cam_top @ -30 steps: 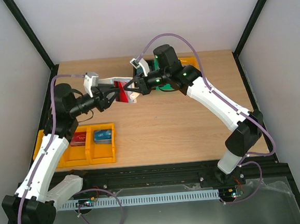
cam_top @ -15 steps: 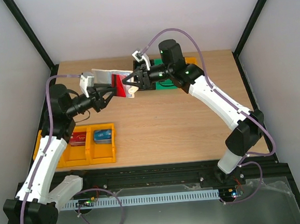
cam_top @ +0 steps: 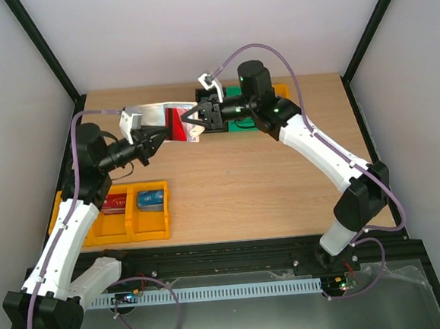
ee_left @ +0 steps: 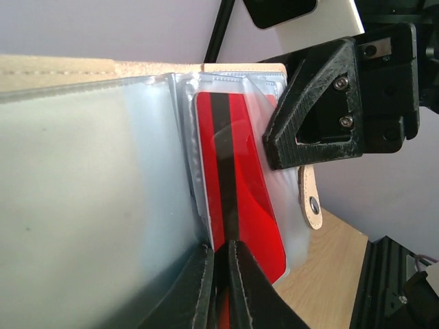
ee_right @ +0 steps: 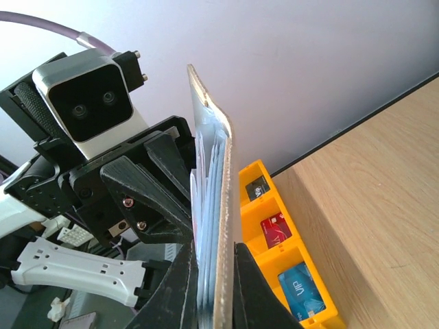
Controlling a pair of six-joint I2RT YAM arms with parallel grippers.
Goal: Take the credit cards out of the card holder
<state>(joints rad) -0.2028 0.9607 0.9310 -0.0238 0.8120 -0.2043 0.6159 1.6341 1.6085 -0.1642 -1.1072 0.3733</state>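
**Ana:** Yellow plastic bin (cam_top: pixel 151 232) with three compartments is sitting closest to the arm bases, well back from the left gripper (cam_top: pixel 159 133). What is lying in it?

**Ben:** One flat card in each compartment, going by the right wrist view: a blue card (ee_right: pixel 300 289), a small red card with white lettering (ee_right: pixel 274 230) and a dark card (ee_right: pixel 256 184).

**Ana:** And how are the left gripper's fingers standing?

**Ben:** They are pressing together on the lower edge of a red plastic card (ee_left: pixel 236 205) with a dark stripe. Most of that card is sitting inside a clear pocket, just ahead of the fingertips.

**Ana:** Where is the pocket's owner?

**Ben:** The cream-beige folding card holder (cam_top: pixel 153 112) with clear plastic pockets is hanging open in the air between the two grippers, off the wooden table (cam_top: pixel 268 191). The right gripper (cam_top: pixel 189 121) is clamping its far flap, jaws shut on the edge. Its black finger (ee_left: pixel 329 103) is pressing the pocket just beside the red plastic card.

**Ana:** Anything dangling?

**Ben:** A beige tab with a metal snap (ee_left: pixel 311 204) is hanging just under that black finger.

**Ana:** And beyond the right gripper?

**Ben:** A green flat object (cam_top: pixel 241 128) is showing under the right wrist; I cannot tell what it is.
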